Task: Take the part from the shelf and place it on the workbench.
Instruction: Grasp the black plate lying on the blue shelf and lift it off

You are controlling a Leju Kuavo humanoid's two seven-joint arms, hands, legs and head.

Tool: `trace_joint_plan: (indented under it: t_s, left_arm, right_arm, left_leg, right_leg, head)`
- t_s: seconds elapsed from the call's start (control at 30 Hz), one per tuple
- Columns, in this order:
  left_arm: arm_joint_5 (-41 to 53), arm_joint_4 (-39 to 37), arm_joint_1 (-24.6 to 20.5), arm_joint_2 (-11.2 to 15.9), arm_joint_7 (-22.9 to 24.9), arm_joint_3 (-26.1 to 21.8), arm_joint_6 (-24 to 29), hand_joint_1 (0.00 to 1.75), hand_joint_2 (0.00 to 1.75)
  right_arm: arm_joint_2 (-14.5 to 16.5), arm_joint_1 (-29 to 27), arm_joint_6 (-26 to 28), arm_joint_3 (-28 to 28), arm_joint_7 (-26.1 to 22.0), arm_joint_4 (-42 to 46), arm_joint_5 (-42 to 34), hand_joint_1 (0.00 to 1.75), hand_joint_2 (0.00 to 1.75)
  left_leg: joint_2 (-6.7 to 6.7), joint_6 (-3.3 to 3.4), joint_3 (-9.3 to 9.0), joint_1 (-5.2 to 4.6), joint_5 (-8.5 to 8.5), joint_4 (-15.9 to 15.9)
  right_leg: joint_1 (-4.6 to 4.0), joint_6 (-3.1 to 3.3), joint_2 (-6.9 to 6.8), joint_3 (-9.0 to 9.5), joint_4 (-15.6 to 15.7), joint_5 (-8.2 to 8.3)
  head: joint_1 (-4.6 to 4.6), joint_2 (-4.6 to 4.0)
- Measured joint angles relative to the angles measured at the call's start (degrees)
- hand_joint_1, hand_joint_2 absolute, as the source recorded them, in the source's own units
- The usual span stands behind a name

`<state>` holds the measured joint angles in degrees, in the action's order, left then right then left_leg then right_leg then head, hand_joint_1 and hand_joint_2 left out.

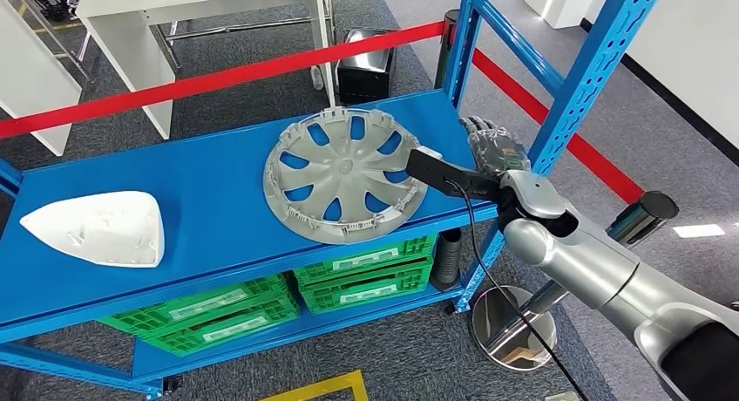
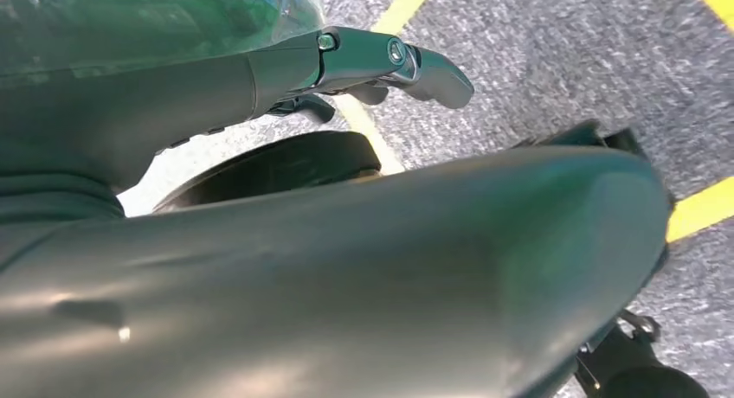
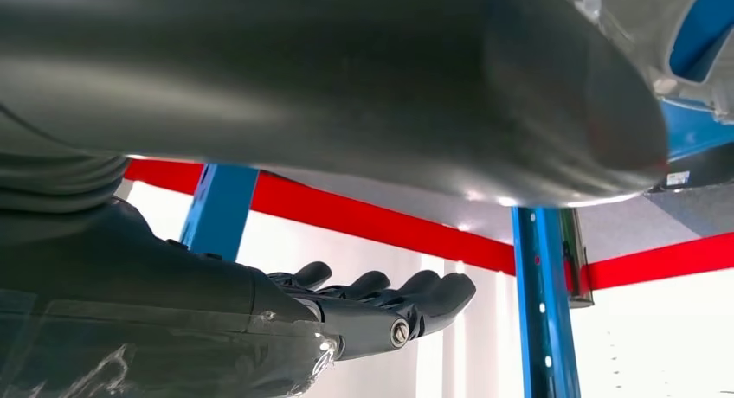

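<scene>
Fingers [image 3: 407, 296] of the right hand [image 1: 490, 148] lie straight and a little apart, gripping nothing, just beside the round silver-grey plastic wheel cover [image 1: 345, 174].

The wheel cover lies flat on the blue metal shelf [image 1: 200, 192], its front edge near the shelf's lip, and the hand sits at its far right rim, close to the blue upright post [image 1: 579, 78]. A one-sided pinch on so broad a disc would likely let it tilt or slip, and lifting outward could knock it against the post. The left hand [image 2: 381, 65] hangs low over the floor, fingers loosely extended, holding nothing. A white moulded plastic shell [image 1: 100, 227] lies well apart on the same shelf.
</scene>
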<state>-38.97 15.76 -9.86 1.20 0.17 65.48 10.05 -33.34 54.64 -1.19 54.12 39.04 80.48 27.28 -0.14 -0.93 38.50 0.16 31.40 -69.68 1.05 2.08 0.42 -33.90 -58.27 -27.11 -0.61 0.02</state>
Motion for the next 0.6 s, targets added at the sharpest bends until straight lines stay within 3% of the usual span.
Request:
trace_joint_plan:
  t_s: [0.07, 0.1, 0.2, 0.27, 0.6]
  left_arm:
    - [0.04, 0.00, 0.01, 0.01, -0.02, 0.00, -0.01, 0.00, 0.00]
    - [0.08, 0.00, -0.03, 0.02, -0.07, -0.01, -0.01, 0.00, 0.00]
    - [0.32, 0.00, -0.14, 0.02, -0.20, -0.02, -0.01, 0.00, 0.00]
    - [0.44, 0.00, -0.23, 0.03, -0.19, -0.04, 0.02, 0.00, 0.00]
    - [1.15, 0.00, -0.71, 0.02, -0.03, -0.31, -0.03, 0.00, 0.00]
  right_arm:
    - [0.06, -0.01, 0.48, 0.09, -0.01, -0.01, -0.32, 0.00, 0.00]
    - [0.13, 0.00, 0.72, 0.20, -0.02, -0.02, -0.46, 0.00, 0.00]
    - [0.35, -0.05, 1.44, 0.79, -0.09, -0.15, -0.97, 0.00, 0.00]
    - [0.61, 0.05, 1.85, 1.29, -0.25, -0.32, -1.24, 0.00, 0.00]
    - [4.31, 0.67, 3.46, 4.13, -2.66, -2.98, -2.64, 0.00, 0.00]
  left_leg:
    - [-0.06, 0.59, -2.14, -0.17, -4.98, 7.04]
    - [-0.08, 0.93, -3.11, -0.29, -6.00, 9.42]
    - [-0.24, 1.16, -4.07, -0.34, -5.56, 11.27]
    - [-0.50, 1.16, -3.95, -0.31, -5.45, 11.32]
    - [-0.63, 1.60, -3.89, -0.34, -5.31, 11.32]
  right_leg:
    - [-0.09, -0.35, 0.04, 1.07, 0.05, -0.81]
    - [-0.14, -0.61, 0.07, 1.34, 0.07, -1.07]
    - [-0.36, -0.82, -0.01, 1.26, -0.22, -1.54]
    - [-0.39, -0.71, -0.24, 1.35, -0.03, -1.60]
    - [-0.40, -1.42, -0.37, 1.64, 0.74, -1.36]
  head:
    - [0.07, 0.00]
    - [0.13, 0.00]
    - [0.13, 0.00]
    - [-0.06, 0.00]
    - [-0.25, 0.00]
